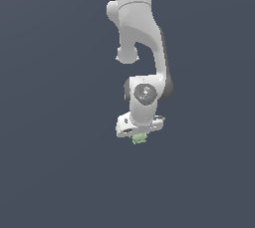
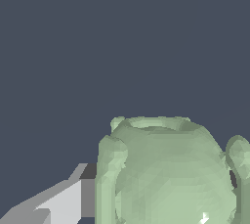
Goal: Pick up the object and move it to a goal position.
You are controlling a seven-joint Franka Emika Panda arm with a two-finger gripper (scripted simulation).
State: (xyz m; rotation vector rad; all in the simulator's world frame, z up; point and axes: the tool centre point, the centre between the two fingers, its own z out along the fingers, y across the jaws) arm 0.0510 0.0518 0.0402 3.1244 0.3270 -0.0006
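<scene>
The object (image 1: 139,139) is a small pale green lump with knobs, peeking out just under my white gripper (image 1: 139,135) in the exterior view. In the wrist view the object (image 2: 171,174) fills the near part of the picture, with one grey-white finger (image 2: 63,198) pressed against its side. The other finger is hidden behind the object. My gripper is shut on it. The arm hangs down from the top of the exterior view, its wrist directly over the object.
A plain dark blue-grey surface (image 1: 50,172) surrounds the arm on all sides. No other objects show in either view.
</scene>
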